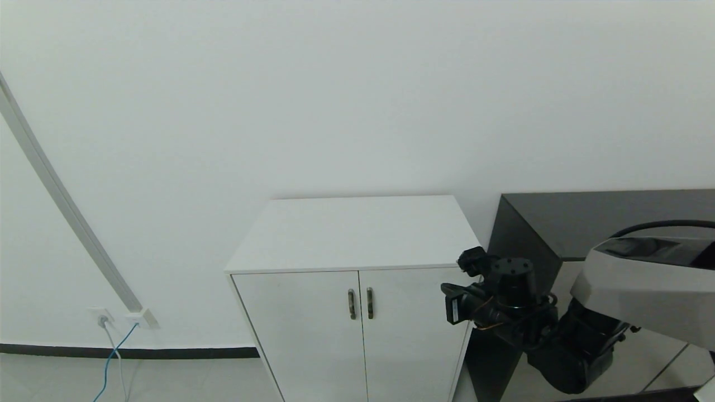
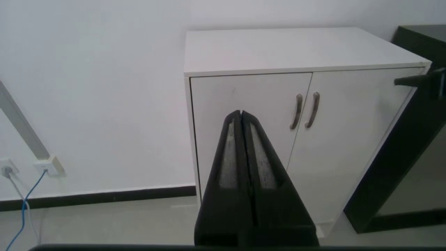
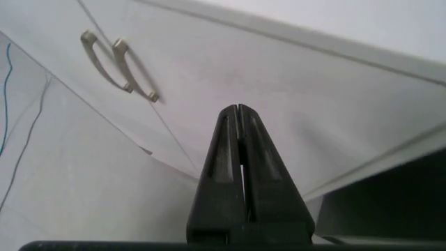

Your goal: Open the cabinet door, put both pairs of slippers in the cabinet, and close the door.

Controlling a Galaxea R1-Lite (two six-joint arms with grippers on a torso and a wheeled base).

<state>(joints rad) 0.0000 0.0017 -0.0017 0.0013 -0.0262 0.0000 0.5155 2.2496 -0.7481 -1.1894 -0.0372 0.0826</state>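
Left hand: two long black fingers, flat-sided with grey ribbed pads, pressed together tip to tip, nothing between them. It hangs in front of the cabinet, well apart from it and level with the left door.

Right hand: same narrow black wedge, fingers clenched flush, gripping nothing. It points at the right door near the cabinet's right edge; can't tell whether the tips touch the panel.

Cabinet: low white box, smooth matt laminate, flat square-edged top. It stands on the floor against a plain white wall. Both doors are shut, a thin seam between them. Two handles sit just either side of the seam, upright: slim bowed bars, dull brushed metal.

Just beside it on the right is a dark unit, black, with a faintly glossy top.

Low on the wall at left is a white socket with a blue cable drooping from it, under slanting grey trunking. A black skirting strip meets pale floor tiles.
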